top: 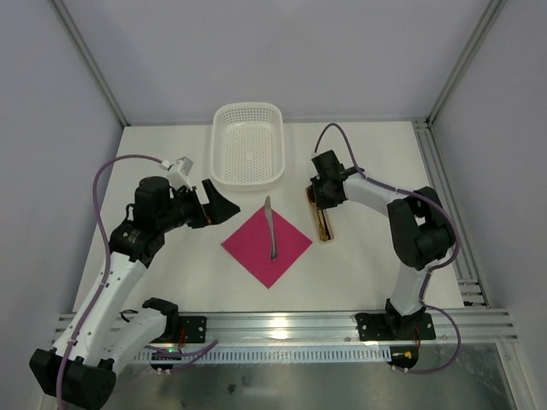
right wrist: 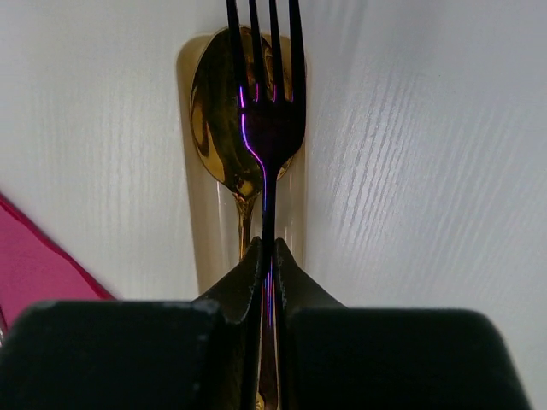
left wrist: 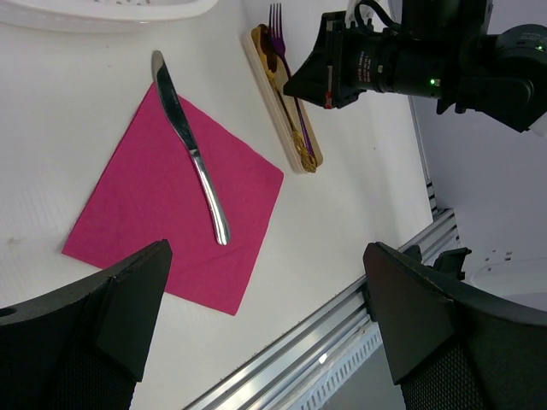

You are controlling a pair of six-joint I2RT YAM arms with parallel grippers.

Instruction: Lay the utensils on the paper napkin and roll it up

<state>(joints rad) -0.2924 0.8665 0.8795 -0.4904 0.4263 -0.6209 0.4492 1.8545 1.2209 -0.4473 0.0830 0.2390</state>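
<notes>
Right side: grips dark fork [right wrist: 265,128] by the handle, jaws shut tight on it, tines pointing away from the wrist. Directly under the fork: gold spoon [right wrist: 218,128] on beige strip [right wrist: 209,239]. Cannot tell whether fork rests on spoon or hangs clear of it. Strip flat on counter [top: 359,256], just right of napkin [top: 267,245], apart from it.

Left side: hovers above counter, left of napkin, jaws spread wide, holding nothing.

Centre: pink napkin flat on counter, turned corner-on like a diamond. On it: grey knife [top: 271,229], running from far corner toward the near one, blade tip just past the far corner, handle end well inside the sheet.

Behind napkin: white perforated basket [top: 248,145] toward the far edge of the counter, apart from napkin and knife.
</notes>
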